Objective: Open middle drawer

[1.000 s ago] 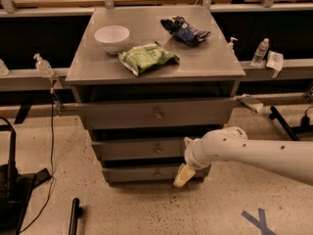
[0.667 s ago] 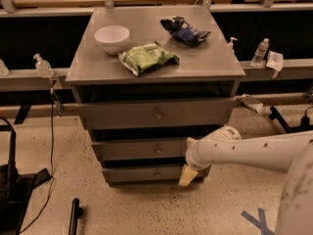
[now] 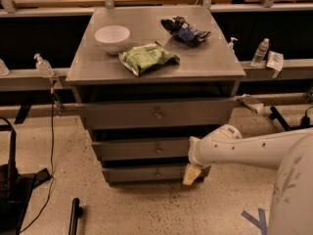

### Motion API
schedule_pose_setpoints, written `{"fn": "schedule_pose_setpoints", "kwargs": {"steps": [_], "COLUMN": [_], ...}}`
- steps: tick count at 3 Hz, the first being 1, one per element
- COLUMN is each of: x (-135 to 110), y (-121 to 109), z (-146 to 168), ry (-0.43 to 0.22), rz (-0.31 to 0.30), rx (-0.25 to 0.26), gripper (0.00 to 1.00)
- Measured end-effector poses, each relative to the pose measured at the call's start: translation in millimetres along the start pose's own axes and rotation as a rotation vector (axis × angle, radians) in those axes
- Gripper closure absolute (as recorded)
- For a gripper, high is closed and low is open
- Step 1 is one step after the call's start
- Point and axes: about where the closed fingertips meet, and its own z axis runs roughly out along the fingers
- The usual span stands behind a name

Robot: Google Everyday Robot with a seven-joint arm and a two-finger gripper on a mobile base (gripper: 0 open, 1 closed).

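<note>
Broadly, the grey cabinet [image 3: 98, 67] stands centre, and the robot arm [image 3: 254, 148] reaches in from the right, filling more of that corner than a second ago. The middle drawer [image 3: 142, 149] sits between the top and bottom ones, front unmoved, contents hidden. On top rest a green bag [image 3: 148, 58], a white bowl [image 3: 112, 37] and a dark bag [image 3: 186, 31]. The gripper [image 3: 191, 174] hangs at the bottom drawer's right end, nudged slightly rightward; it is open.

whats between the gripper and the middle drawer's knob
Only bare grey drawer front, as the camera view shows. The gripper hangs low and to the right of the middle drawer.
</note>
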Motion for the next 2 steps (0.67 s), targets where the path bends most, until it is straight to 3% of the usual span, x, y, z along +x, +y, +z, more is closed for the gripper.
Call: {"fn": "schedule_pose_setpoints", "kwargs": {"steps": [1, 2], "x": [-9, -10], "y": [2, 6], "z": [12, 41], "ry": [-0.085, -0.218], "rz": [-0.024, 0.069], "rx": [-0.001, -0.040], "gripper": [0.00, 0.00]}}
